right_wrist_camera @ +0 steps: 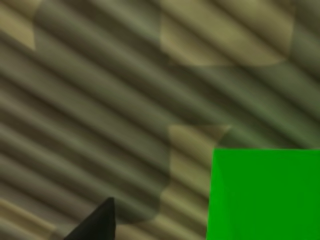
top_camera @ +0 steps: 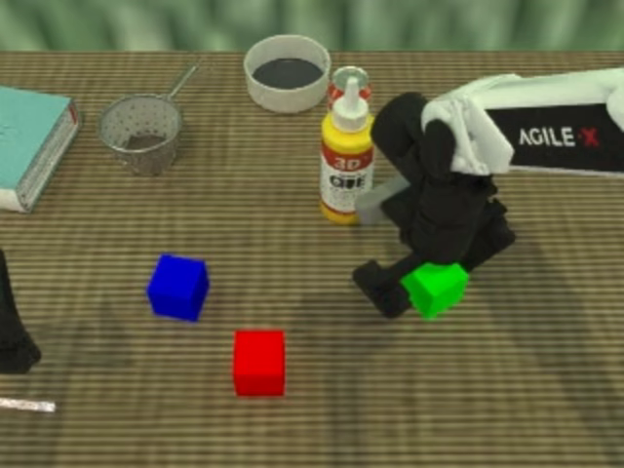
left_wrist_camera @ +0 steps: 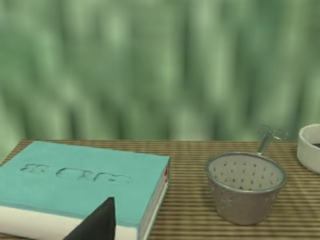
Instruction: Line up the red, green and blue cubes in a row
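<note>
- My right arm reaches in from the right side of the bench, its pincer (top_camera: 417, 285) down at the green cube (top_camera: 436, 288), just in front of the yellow glue bottle (top_camera: 346, 156).
- In the top view one black finger (top_camera: 380, 286) sits against the cube's left face; the other side is hidden under the wrist, so I cannot tell whether the pincer has closed on the cube or merely straddles it.
- My right wrist view shows the green cube (right_wrist_camera: 265, 194) filling one corner over the striped bench surface (right_wrist_camera: 100, 100), with one dark fingertip (right_wrist_camera: 97, 222) apart from it.
- The red cube (top_camera: 259, 363) lies on the bench near the front centre, well left of the green one.
- The blue cube (top_camera: 178, 287) rests just behind and to the left of the red one, apart from it.
- My left arm is parked at the left edge; I cannot tell the state of its pincer (top_camera: 15, 341).
- The back of the bench carries a teal book (top_camera: 29, 141), a metal strainer (top_camera: 142, 132) and a white bowl (top_camera: 287, 73).
</note>
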You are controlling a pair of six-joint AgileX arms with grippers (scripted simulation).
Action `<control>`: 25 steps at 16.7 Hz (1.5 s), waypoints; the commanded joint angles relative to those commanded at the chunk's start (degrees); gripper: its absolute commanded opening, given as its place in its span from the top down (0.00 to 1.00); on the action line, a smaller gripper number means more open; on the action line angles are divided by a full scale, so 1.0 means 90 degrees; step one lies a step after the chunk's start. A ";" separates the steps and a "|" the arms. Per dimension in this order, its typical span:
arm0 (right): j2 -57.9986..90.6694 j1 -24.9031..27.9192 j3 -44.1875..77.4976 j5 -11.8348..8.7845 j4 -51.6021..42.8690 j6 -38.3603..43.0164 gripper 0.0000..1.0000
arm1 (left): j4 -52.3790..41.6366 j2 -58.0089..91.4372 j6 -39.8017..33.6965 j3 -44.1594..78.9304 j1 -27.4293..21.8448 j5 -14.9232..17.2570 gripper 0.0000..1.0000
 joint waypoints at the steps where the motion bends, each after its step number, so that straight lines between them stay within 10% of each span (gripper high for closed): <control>1: 0.0000 0.0000 0.0000 0.0000 0.0000 0.0000 0.00 | 0.0000 0.0000 0.0000 0.0000 0.0000 0.0000 0.00; 14: 0.0000 0.0000 0.0000 0.0000 0.0000 0.0000 0.98 | 0.0000 0.0000 0.0000 0.0000 0.0000 0.0000 0.00; 25: -0.0221 0.0023 0.0129 -0.0020 -0.0167 -0.0001 1.00 | 0.0000 0.0000 0.0000 0.0000 0.0000 0.0000 0.00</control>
